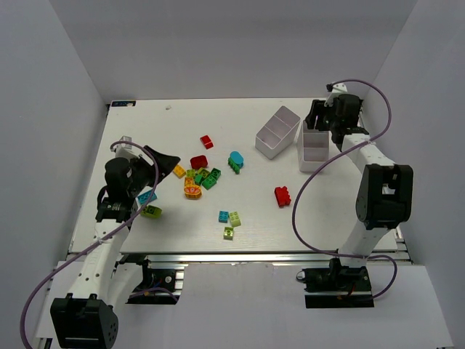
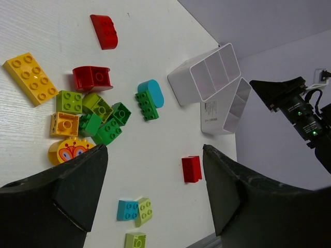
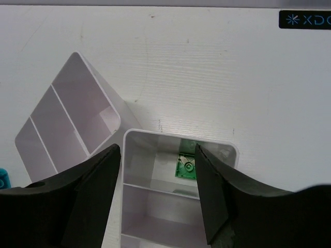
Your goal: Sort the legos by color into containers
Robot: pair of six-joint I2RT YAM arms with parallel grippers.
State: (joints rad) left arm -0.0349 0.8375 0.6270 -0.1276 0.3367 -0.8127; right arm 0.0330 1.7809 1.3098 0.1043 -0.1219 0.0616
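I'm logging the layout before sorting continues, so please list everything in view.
table: one, white, under everything.
trays: two, white, divided, far right.
green brick: one, inside the tray below the right gripper.
red bricks: three, one darker, loose mid-table.
cluster: several green, lime, orange bricks, centre.
yellow brick: one, left of cluster.
cyan bricks: three, scattered, one against another green one.
lime bricks: three, loose near the front edge.
left gripper: open, black, left of the cluster.
right gripper: open, black, over a tray.

White woodgrain table (image 1: 327, 218); plain grey walls (image 1: 218, 43) on 3 sides.
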